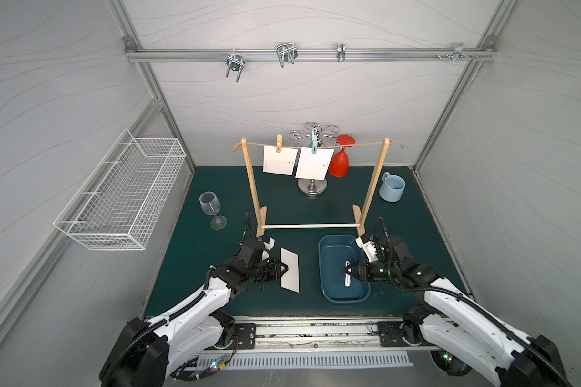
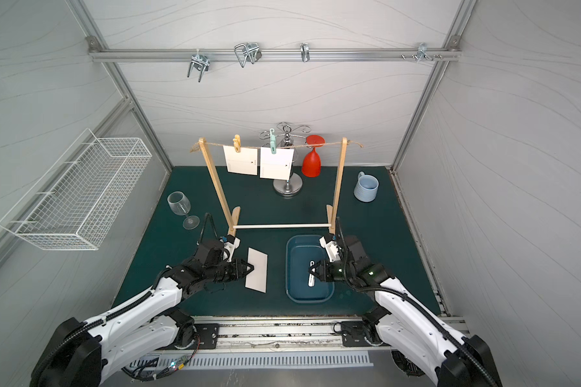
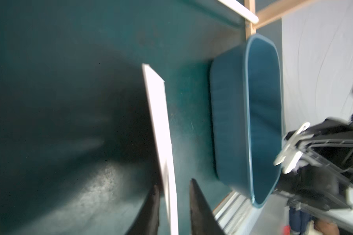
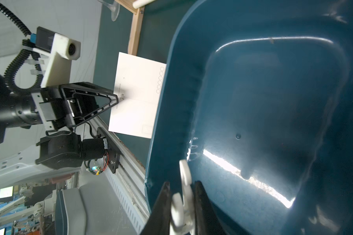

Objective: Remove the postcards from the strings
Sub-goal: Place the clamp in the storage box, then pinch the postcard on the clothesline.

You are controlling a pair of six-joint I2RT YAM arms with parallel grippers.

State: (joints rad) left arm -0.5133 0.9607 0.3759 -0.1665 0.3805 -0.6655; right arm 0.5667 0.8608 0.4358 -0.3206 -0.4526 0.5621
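The left hand (image 1: 285, 267) has its fingers apart around a flat white paper postcard (image 1: 292, 273). The right hand (image 1: 348, 270) is clamped on a white plastic peg (image 1: 347, 281) over the blue plastic tub (image 1: 342, 295).

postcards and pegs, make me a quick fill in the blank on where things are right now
1. ___ postcards hang from the string.
2. The right gripper holds a ___ peg over the bin.
3. The left gripper has a ___ between its jaws.
4. The glass hanging upside down is ___.

Missing words: two; white; postcard; red
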